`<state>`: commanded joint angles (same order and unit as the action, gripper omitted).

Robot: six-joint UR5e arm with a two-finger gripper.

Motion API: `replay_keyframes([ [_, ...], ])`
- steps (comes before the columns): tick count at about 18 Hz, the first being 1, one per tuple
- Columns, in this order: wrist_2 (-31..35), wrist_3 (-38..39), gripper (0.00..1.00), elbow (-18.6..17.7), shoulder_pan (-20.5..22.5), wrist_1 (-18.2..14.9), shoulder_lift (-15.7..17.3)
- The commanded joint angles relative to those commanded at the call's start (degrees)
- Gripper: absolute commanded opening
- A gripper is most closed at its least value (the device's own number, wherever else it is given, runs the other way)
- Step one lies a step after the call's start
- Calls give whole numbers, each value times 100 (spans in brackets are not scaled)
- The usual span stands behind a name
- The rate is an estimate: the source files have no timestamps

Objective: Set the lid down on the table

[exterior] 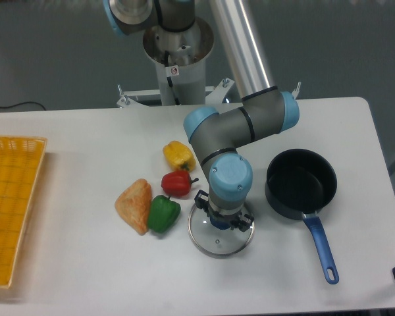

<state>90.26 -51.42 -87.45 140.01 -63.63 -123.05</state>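
Note:
The lid [221, 239], clear glass with a thin metal rim, lies flat at table height just to the right of the green pepper. Whether it touches the white table [85, 276] I cannot tell. My gripper [220, 221] points straight down over the lid's centre and is shut on the blue knob, which shows only as a sliver under the wrist. The fingers are mostly hidden by the blue-capped wrist above them.
A dark saucepan [301, 182] with a blue handle [321, 249] stands right of the lid. A green pepper [163, 213], a red pepper [177, 184], a yellow pepper [178, 155] and a bread wedge [135, 205] lie left. A yellow mesh basket [10, 207] is far left.

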Motion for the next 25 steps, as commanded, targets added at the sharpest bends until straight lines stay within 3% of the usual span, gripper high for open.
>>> replay_keyframes([
  [15, 9, 0, 64, -18, -9, 53, -35],
  [25, 18, -18, 76, -18, -9, 62, -26],
])
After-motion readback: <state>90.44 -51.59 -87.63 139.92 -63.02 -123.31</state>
